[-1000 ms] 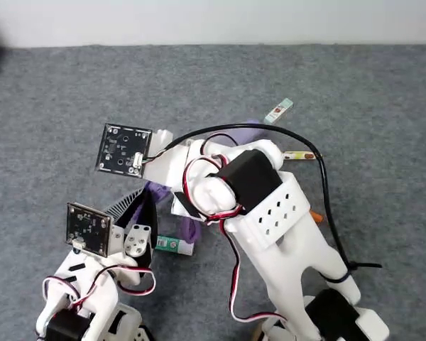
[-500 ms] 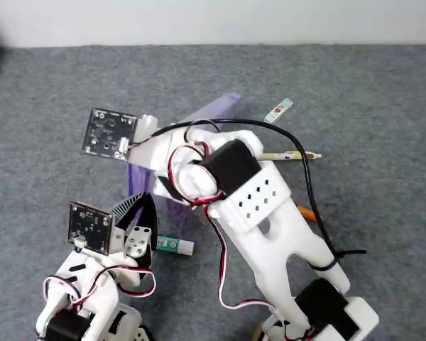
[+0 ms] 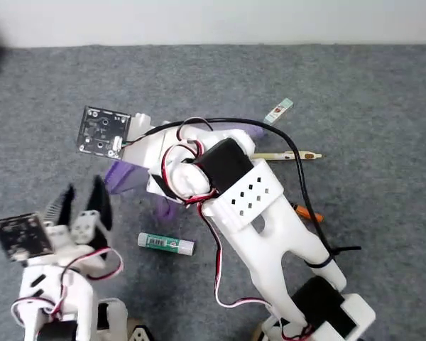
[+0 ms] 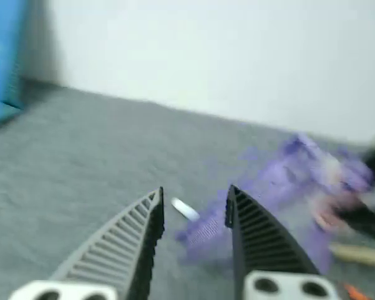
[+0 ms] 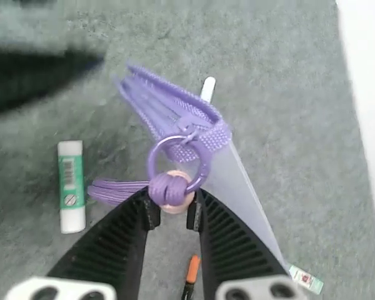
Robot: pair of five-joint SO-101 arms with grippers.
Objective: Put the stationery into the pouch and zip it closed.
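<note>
The purple pouch [image 5: 175, 119] hangs tilted, a white item [image 5: 207, 89] poking from its far end. My right gripper [image 5: 169, 201] is shut on the pouch's zipper pull [image 5: 169, 190], a bead with a ring and tassel. In the high view the right arm [image 3: 241, 192] covers most of the pouch [image 3: 121, 174]. My left gripper [image 3: 82, 193] stands open at the lower left, apart from the pouch [image 4: 287, 181], with nothing between its fingers [image 4: 151, 220]. A green glue stick [image 3: 167, 243] lies on the mat. A pencil [image 3: 287, 155], an orange pen [image 3: 305, 212] and a small eraser [image 3: 278, 111] lie to the right.
Grey mat [image 3: 369, 92] covers the table, with a white wall along the far edge. A blue box [image 4: 3, 56] stands at the far side in the left wrist view. The right arm's black cable [image 3: 319, 206] loops over the pens.
My left gripper has let go of the pouch and pulled back to the left, now open. The right arm has shifted left with the zipper pull, and the pouch has swung with it.
</note>
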